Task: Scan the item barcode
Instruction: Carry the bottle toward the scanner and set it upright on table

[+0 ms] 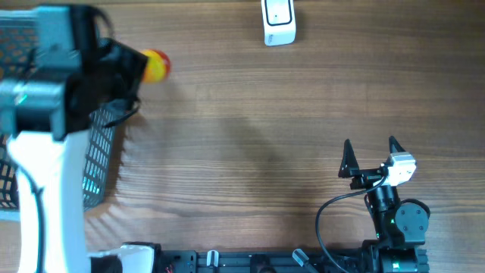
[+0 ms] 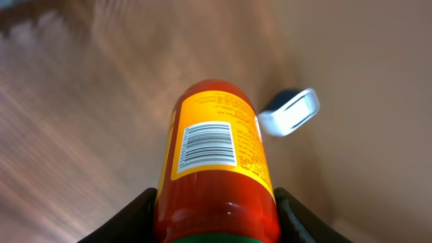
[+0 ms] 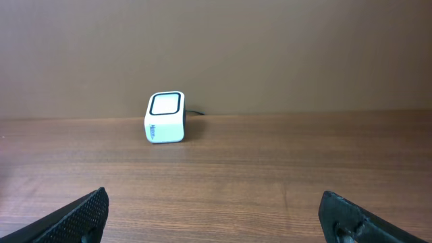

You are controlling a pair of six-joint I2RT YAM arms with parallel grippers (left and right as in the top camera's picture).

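Wire basket (image 1: 102, 161) seen at left edge of table (image 1: 250, 114). Red bottle (image 2: 216, 162) clamped between part-closed jaws of left gripper (image 2: 216, 226), just beside basket, barcode turned toward wrist camera. White scanner (image 1: 278, 23) stood at far edge, well apart. Right gripper (image 1: 371, 155) spread wide, nothing held.

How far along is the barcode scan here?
Done: the left gripper is shut on the bottle, lifted beside the basket. In hand: the bottle is held out with its barcode facing the wrist camera, the scanner well apart beyond it. Left: bring the barcode to the scanner's window. The right gripper is open, empty.
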